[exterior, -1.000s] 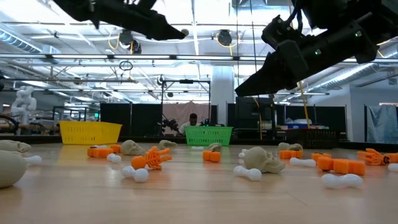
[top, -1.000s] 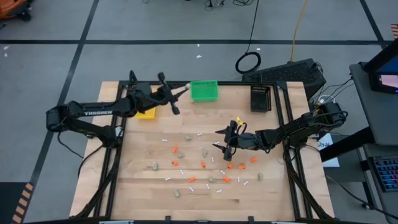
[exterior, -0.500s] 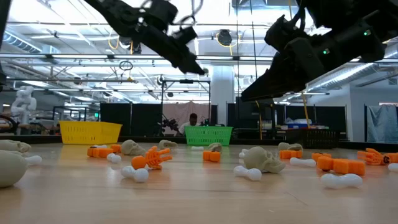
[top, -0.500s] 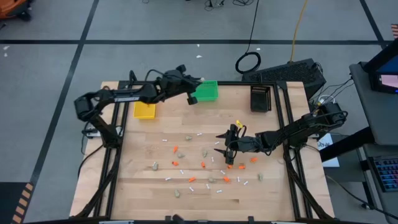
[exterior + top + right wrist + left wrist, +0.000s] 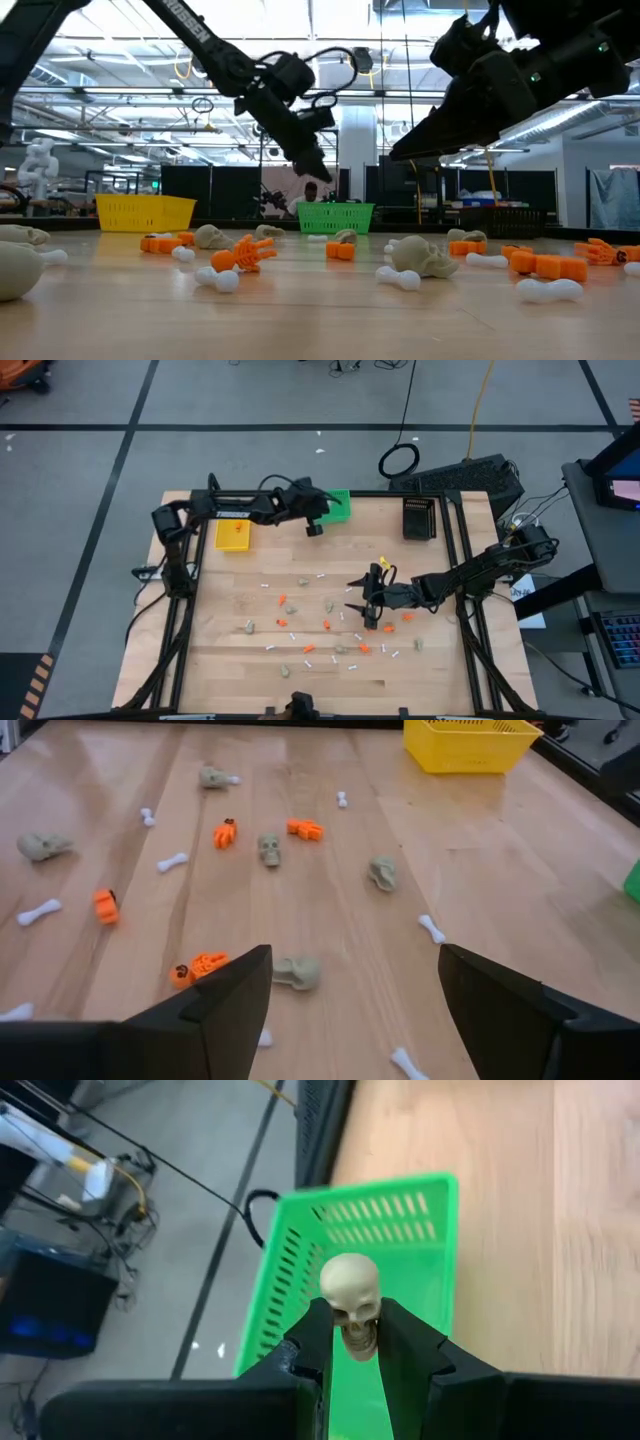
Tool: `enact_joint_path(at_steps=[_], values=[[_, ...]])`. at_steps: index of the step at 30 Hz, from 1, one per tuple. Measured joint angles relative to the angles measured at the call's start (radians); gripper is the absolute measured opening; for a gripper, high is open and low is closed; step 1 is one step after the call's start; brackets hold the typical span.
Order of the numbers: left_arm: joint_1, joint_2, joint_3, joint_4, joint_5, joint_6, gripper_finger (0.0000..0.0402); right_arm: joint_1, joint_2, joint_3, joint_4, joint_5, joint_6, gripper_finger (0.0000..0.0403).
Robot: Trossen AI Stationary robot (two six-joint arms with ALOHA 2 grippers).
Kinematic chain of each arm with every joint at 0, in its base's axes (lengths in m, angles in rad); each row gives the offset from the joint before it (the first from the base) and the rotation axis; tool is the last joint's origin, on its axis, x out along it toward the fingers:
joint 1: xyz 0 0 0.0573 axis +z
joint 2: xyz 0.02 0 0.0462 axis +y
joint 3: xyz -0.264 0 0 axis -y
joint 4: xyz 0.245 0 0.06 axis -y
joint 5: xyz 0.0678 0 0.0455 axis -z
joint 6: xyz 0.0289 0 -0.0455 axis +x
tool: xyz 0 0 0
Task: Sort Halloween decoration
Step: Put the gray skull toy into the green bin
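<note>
The left pincer [image 5: 355, 1342] grips a skull [image 5: 350, 1295] by its jaw end and hangs over the green bin [image 5: 400, 1230] at the far edge of the bench [image 5: 230, 660]. The hold is shallow: only the lower part of the skull sits between the fingers, so a jolt could tip it free early. In the high view the pincer sits near the bin's left rim, so a drop there might strike the rim and bounce out onto the bench or off the far edge to the floor. A clean release depends on being well inside the walls.

The right pincer [image 5: 345, 990] is spread wide above the scattered pieces, with a skull [image 5: 297, 972] and an orange bit [image 5: 200, 965] close below. They lie near each other, so closing carelessly could nudge one aside or catch both. Other skulls, orange bits and white bones [image 5: 432, 928] are spread over the bench, well apart from the yellow bin [image 5: 470, 745].
</note>
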Motion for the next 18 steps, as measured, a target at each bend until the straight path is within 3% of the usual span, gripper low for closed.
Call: enact_joint_path(at_steps=[18], values=[[0.002,0.010,0.000,-0.049,0.002,-0.052,0.0057,0.000,0.000,0.000,0.000,0.005,-0.003,0.0272]])
